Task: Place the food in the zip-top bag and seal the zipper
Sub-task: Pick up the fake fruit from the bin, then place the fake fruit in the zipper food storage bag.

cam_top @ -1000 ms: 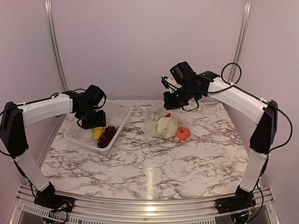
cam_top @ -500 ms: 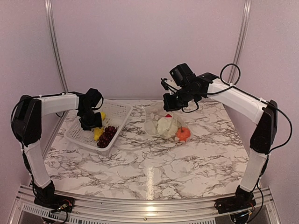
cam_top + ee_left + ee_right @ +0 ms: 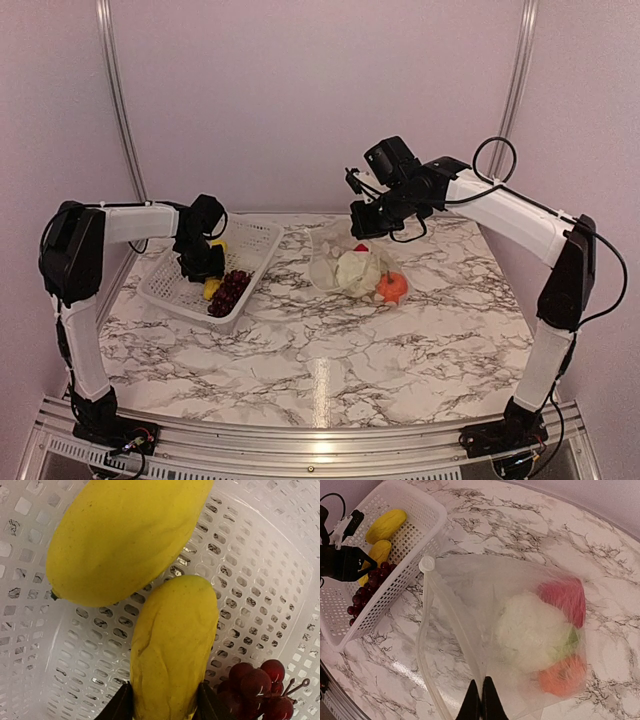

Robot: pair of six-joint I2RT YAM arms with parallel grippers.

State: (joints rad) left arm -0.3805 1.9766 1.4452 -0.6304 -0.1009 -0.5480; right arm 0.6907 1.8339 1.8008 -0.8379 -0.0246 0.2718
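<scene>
The clear zip-top bag [image 3: 338, 272] lies on the table with its mouth towards the basket. Inside it are the white cauliflower [image 3: 532, 630], red pepper [image 3: 565, 597] and orange fruit [image 3: 562, 675]. My right gripper [image 3: 481, 700] is shut on the bag's upper mouth edge and holds it lifted, so the pale zipper [image 3: 421, 635] gapes open. My left gripper [image 3: 166, 707] is down in the white basket [image 3: 260, 580], its fingers pressed on both sides of a yellow piece [image 3: 172, 645]. The second yellow piece [image 3: 125, 535] lies just beyond, and the grape bunch [image 3: 257, 687] lies beside it.
The white perforated basket [image 3: 255, 235] sits at the back left, close to the bag's mouth. The marble table [image 3: 320, 350] stretches forward to the arm bases. Pink walls and metal posts close in the back and sides.
My left gripper has come down into the basket around the nearer yellow piece, and the left arm's elbow has swung inward. The right gripper and the bag have barely moved.
</scene>
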